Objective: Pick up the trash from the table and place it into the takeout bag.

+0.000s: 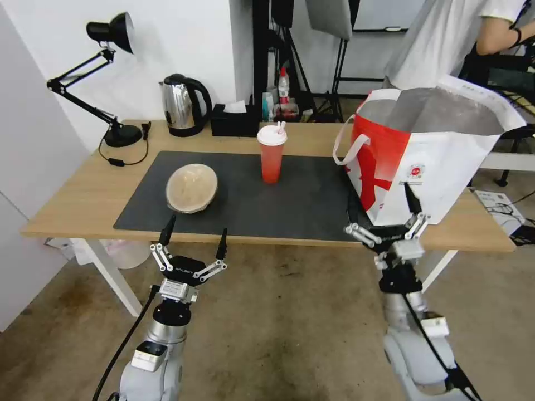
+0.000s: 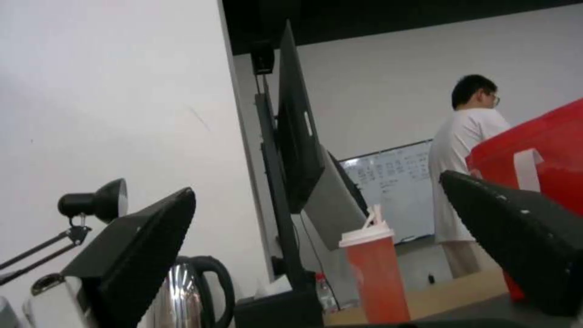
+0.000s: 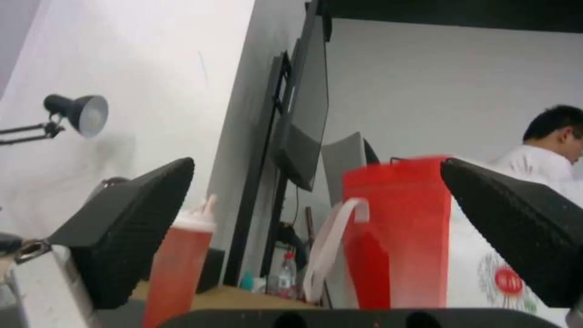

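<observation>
Left end effector spread wide, empty, hanging just off the bench's near edge, in front of the tan bowl. Right end effector also spread, empty, at the near edge right in front of the bag. Tan bowl sits tilted on the mat's left part. Red cup upright mid-mat toward the back, lid and straw on. Bag stands open on the bench's right end. Kettle and tissue box along the back edge.
</observation>
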Controlling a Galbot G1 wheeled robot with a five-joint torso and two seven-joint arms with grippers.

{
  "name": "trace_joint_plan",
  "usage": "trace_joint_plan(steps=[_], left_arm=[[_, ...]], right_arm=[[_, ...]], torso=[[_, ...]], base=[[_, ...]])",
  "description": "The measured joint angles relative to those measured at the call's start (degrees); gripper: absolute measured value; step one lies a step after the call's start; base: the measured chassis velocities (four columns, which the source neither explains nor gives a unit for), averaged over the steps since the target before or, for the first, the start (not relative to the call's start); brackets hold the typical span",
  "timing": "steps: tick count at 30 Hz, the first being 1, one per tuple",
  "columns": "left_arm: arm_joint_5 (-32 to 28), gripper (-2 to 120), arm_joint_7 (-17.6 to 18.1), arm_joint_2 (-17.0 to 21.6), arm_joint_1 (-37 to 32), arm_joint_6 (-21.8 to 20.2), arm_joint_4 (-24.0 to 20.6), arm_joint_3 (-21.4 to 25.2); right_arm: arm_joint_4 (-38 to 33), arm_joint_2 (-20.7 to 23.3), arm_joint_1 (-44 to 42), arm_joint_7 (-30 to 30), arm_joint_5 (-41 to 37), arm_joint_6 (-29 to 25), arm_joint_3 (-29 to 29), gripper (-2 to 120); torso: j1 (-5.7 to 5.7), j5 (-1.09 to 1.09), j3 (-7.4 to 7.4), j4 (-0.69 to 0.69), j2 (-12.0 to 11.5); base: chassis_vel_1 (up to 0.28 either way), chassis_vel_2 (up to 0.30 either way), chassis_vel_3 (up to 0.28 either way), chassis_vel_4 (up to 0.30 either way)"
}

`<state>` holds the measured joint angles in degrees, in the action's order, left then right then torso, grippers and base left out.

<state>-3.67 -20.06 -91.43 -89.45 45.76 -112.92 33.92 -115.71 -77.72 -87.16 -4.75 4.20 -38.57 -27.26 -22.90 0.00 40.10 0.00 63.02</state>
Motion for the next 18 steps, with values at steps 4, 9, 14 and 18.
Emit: trace_joint_plan(steps=[4, 9, 14, 18], left_arm=[[-0.21, 100, 0.0, 0.01, 0.07, 0.0, -0.12, 0.13], [-0.34, 100, 0.04, 0.02, 0.11, 0.0, -0.12, 0.25], [-0.55, 100, 0.14, 0.03, 0.16, 0.0, -0.12, 0.33], [-0.91, 100, 0.18, 0.03, 0.05, -0.02, -0.11, 0.25]], right_arm=[[1.79, -1.84, -1.63, 0.04, 0.63, -1.6, 0.05, 100], [3.98, -3.57, -2.2, 0.04, 1.53, -3.73, 0.39, 100], [7.46, -5.32, -2.25, -0.38, 2.35, -6.61, 0.56, 100], [9.7, -6.0, -2.14, -0.57, 3.51, -8.57, 0.6, 100]], torso=[[-0.01, 0.0, 0.0, -0.01, 0.0], [-0.01, -0.01, 0.0, 0.0, 0.0], [-0.02, 0.0, 0.0, 0.0, 0.0], [-0.02, 0.0, 0.0, 0.0, 0.0]], base=[[0.0, 0.0, 0.0, 0.0], [0.0, 0.0, 0.0, 0.0], [0.0, 0.0, 0.0, 0.0], [0.0, 0.0, 0.0, 0.0]])
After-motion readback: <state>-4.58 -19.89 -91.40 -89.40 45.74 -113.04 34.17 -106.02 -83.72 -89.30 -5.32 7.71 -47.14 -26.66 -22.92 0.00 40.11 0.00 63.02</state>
